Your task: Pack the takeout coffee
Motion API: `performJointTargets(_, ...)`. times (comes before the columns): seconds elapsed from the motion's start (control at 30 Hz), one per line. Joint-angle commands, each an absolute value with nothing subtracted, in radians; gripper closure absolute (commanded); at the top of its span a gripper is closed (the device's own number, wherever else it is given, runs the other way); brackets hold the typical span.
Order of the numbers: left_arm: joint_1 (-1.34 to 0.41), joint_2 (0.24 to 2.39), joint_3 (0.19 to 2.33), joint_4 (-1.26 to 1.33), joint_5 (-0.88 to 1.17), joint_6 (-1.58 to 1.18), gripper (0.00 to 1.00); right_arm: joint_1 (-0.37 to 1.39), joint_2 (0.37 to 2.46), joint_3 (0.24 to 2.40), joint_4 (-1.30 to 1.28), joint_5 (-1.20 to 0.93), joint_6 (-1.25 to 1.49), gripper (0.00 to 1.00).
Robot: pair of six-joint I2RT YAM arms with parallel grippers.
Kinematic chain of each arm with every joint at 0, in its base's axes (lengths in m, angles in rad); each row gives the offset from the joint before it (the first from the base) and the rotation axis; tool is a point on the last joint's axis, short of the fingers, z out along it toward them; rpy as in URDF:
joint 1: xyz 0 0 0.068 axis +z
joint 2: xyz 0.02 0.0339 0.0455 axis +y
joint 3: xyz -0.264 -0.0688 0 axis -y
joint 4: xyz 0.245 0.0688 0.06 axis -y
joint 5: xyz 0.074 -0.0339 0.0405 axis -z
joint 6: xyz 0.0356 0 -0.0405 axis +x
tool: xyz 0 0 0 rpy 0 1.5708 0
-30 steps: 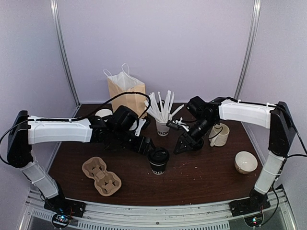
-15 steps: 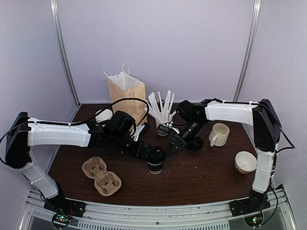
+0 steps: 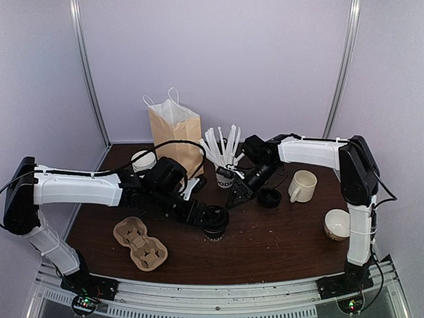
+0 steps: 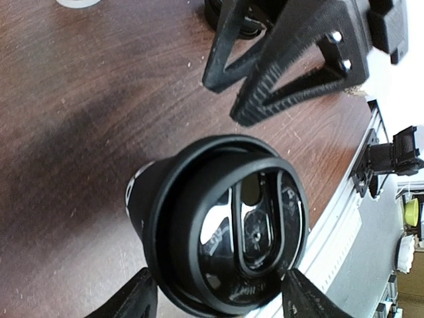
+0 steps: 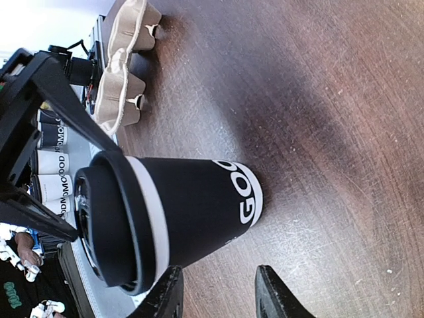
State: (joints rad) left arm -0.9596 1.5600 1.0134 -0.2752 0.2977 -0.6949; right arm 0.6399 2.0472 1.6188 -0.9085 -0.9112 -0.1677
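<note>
Black left gripper (image 3: 207,214) flanking takeout coffee (image 3: 216,229), outstretched, low

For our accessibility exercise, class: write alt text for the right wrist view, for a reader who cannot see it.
A lidded black cup with white lettering stands on a dark wooden table, seen sideways, the left gripper straddling its lid. The right gripper shows its open fingertips at the bottom edge; a cardboard carrier lies beyond.

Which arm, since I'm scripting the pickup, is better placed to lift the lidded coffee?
Left. The left gripper straddles the takeout coffee, a finger each side; the right gripper hangs apart, empty.
</note>
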Motion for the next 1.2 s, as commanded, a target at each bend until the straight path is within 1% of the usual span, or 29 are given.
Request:
performJointTargets(0.0, -0.976, 1.494, 1.012, -0.345, 0.236, -0.71, 0.33, 0.631, 2.044, 1.659, -0.91, -0.89, -0.153, 0.6)
performJointTargets(0.23, -0.975, 1.464, 1.034, -0.414, 0.113, -0.638, 0.3, 0.617, 1.965, 1.602, -0.908, -0.859, -0.159, 0.55)
performJointTargets(0.4, -0.971, 1.477, 1.096, -0.443, 0.07, -0.565, 0.31, 0.617, 1.863, 1.504, -0.891, -0.835, -0.172, 0.49)
performJointTargets(0.5, -0.953, 1.486, 1.131, -0.427, 0.086, -0.513, 0.31, 0.621, 1.786, 1.448, -0.88, -0.816, -0.208, 0.48)
performJointTargets(0.57, -0.929, 1.497, 1.138, -0.398, 0.118, -0.484, 0.33, 0.639, 1.715, 1.408, -0.854, -0.783, -0.246, 0.5)
performJointTargets(0.67, -0.883, 1.534, 1.134, -0.325, 0.211, -0.48, 0.37, 0.69, 1.623, 1.382, -0.854, -0.734, -0.332, 0.57)
performJointTargets(0.77, -0.868, 1.579, 1.138, -0.264, 0.289, -0.479, 0.4, 0.788, 1.561, 1.363, -0.852, -0.604, -0.433, 0.59)
performJointTargets(0.9, -0.868, 1.626, 1.126, -0.189, 0.38, -0.491, 0.4, 0.918, 1.56, 1.37, -0.855, -0.413, -0.542, 0.61)
performJointTargets(1.17, -0.868, 1.651, 1.049, -0.167, 0.352, -0.525, 0.42, 1.085, 1.635, 1.405, -0.81, -0.194, -0.63, 0.64)
